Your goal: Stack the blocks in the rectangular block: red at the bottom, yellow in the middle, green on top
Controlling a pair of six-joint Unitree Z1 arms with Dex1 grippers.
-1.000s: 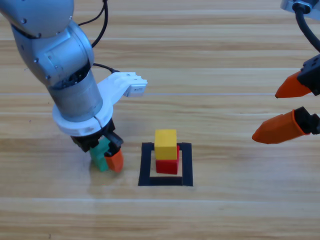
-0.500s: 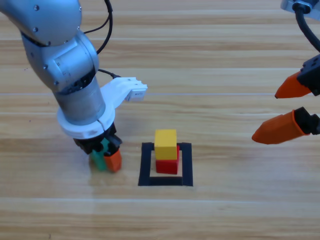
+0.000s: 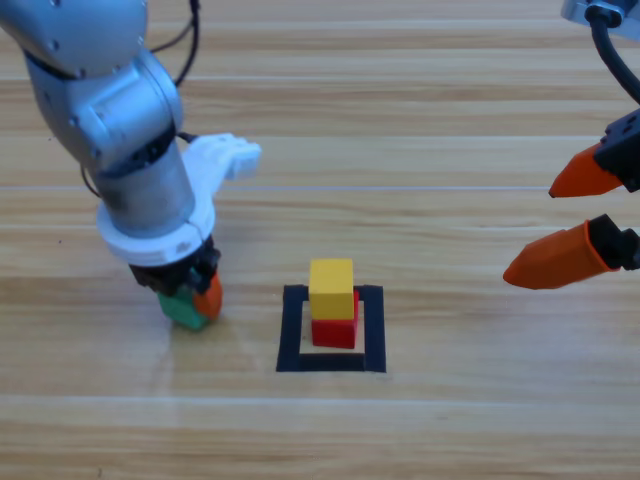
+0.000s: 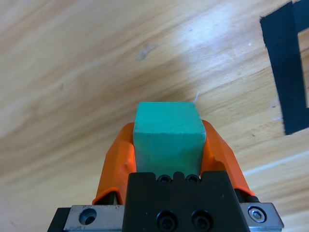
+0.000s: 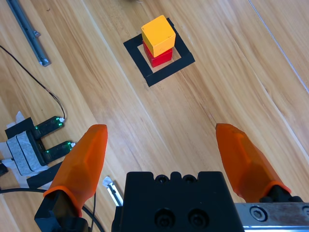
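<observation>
High view: arm hides green (image 3: 183, 310).

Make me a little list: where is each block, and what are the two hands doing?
red: inside the tape square, at the bottom
yellow: on top of red
green: left of the square, gripped by the left hand
right hand: open, waiting at the right edge
left to do: green onto yellow

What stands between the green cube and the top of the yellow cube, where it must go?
Nothing visible does. The left tool is shut on the green cube, left of the tape outline. Only bare wood lies between it and the yellow cube, whose top is free. The right tool waits open at the right edge.
</observation>
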